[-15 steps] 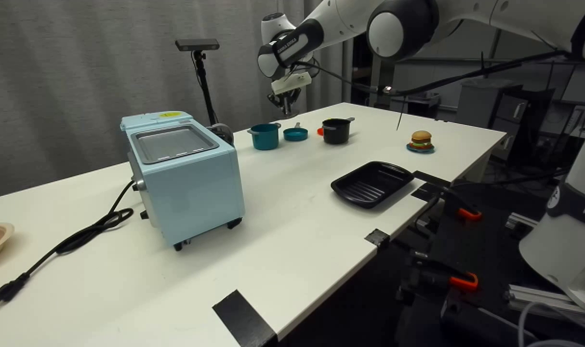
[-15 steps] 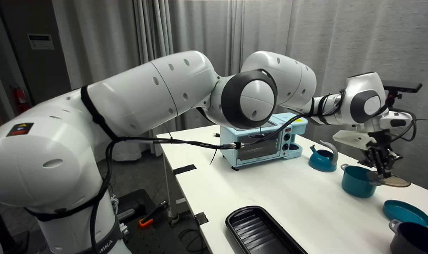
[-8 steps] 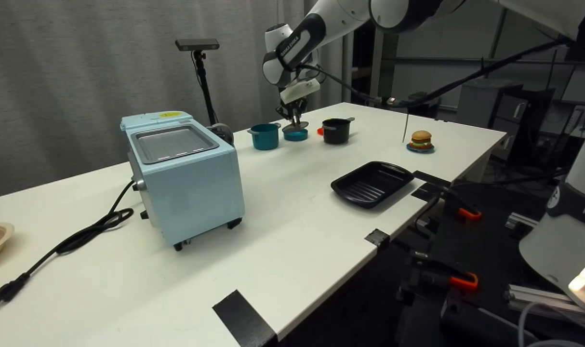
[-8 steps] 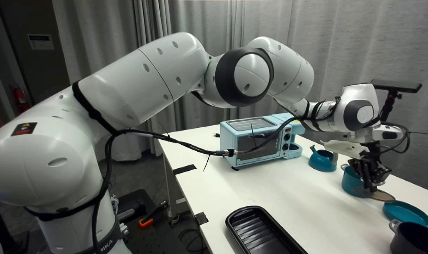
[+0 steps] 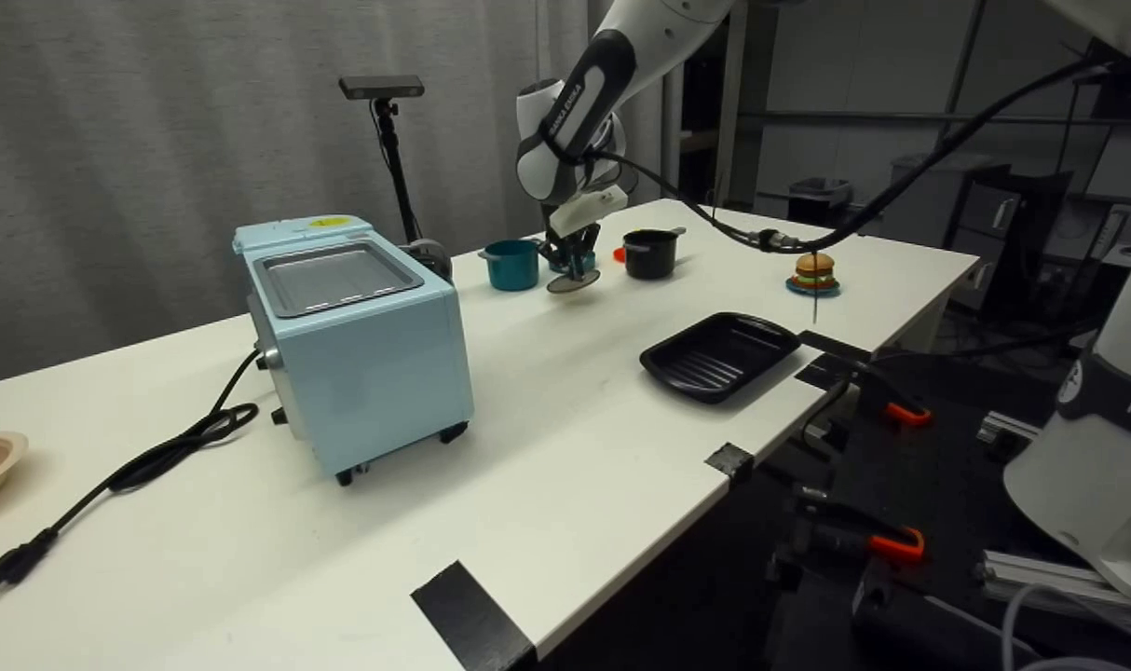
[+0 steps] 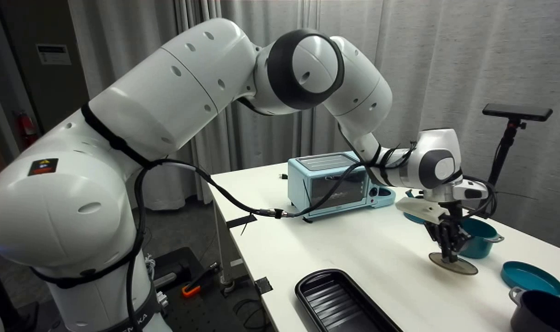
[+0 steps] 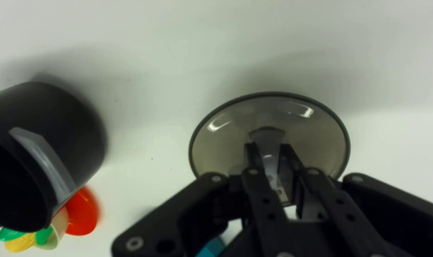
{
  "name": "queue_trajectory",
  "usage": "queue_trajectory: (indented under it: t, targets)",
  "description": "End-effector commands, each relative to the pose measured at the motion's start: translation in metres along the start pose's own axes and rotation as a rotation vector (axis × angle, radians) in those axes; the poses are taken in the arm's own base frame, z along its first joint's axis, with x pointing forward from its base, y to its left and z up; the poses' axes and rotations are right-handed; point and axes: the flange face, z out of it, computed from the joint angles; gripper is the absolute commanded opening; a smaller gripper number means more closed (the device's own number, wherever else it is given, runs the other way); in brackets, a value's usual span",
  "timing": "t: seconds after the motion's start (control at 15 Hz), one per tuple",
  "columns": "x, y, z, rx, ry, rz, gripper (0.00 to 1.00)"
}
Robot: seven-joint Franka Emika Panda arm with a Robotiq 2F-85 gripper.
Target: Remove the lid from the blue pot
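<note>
Hand (image 7: pixel 268 151) grips 1 lid (image 7: pixel 270 114); 1 blue pot (image 5: pixel 514 268) uncovered, 1 dark pot (image 5: pixel 649 258).

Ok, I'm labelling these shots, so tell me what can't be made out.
Floor of the blue pot: hidden by its near wall in both exterior views.
Lower edge of the lid: mostly behind the gripper in the wrist view.
Bowl: cut off by the left edge in an exterior view.
Sign: too small to read in an exterior view.

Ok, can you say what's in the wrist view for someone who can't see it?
A black gripper holds a round greyish lid by its knob over a white table. At left is a dark pot near red, yellow and green pieces.
</note>
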Motion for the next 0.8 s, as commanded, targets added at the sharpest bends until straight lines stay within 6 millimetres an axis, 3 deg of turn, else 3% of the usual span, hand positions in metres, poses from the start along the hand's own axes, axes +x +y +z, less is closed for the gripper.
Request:
queue_trajectory:
  t: [0.0, 0.33, 0.4, 0.53, 0.73]
  targets:
    - [-0.033, -0.011, 0.001, 0.026, 0.032, -0.058, 0.05]
    - [-0.057, -0.017, 0.006, 0.046, 0.057, -0.075, 0.05]
    - [-0.058, -0.016, 0.004, 0.048, 0.060, -0.072, 0.43]
    - [-0.060, -0.012, 0.000, 0.051, 0.057, -0.066, 0.51]
    - [-0.062, -0.004, -0.009, 0.053, 0.051, -0.057, 0.74]
